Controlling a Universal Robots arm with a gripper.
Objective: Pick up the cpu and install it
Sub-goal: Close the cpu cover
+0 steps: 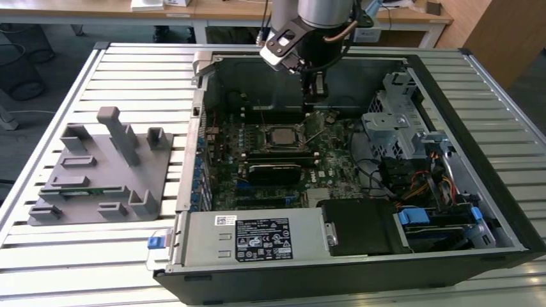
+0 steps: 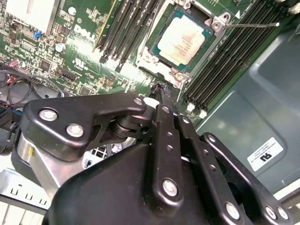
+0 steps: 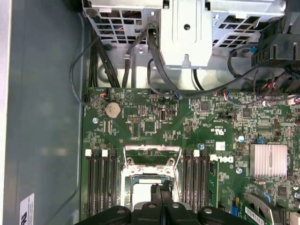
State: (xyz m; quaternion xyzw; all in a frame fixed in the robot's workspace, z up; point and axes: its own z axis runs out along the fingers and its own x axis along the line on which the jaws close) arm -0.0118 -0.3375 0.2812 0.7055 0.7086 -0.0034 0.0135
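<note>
Your hand (image 1: 318, 100) hangs inside the open computer case (image 1: 247, 83), low over the motherboard (image 1: 328, 173) and near the case's back wall. In both wrist views the two fingers (image 2: 161, 122) are pressed together down to their tips, with no gap between them. As far as the angle lets you judge, they hold nothing.

The cpu (image 2: 184, 41) is not in the hand. It lies flat in the socket frame (image 2: 213, 26) on the motherboard, its pale silvery top facing up. In the second wrist view the fingertips of the hand (image 2: 162, 89) sit just beside one corner of that frame, apart from the chip. In the first wrist view the closed tips of the hand (image 3: 161, 188) cover part of the socket frame (image 3: 151, 161), with dark memory slots (image 3: 101, 183) on either side.

A thin metal lever (image 2: 253, 24) sticks out from the frame, over the slots.

On the exterior view's left, well apart from the case, a grey tray (image 1: 85, 217) rests on the slatted bench (image 1: 128, 77). A green memory stick (image 1: 81, 190) lies in one of its holders.
</note>
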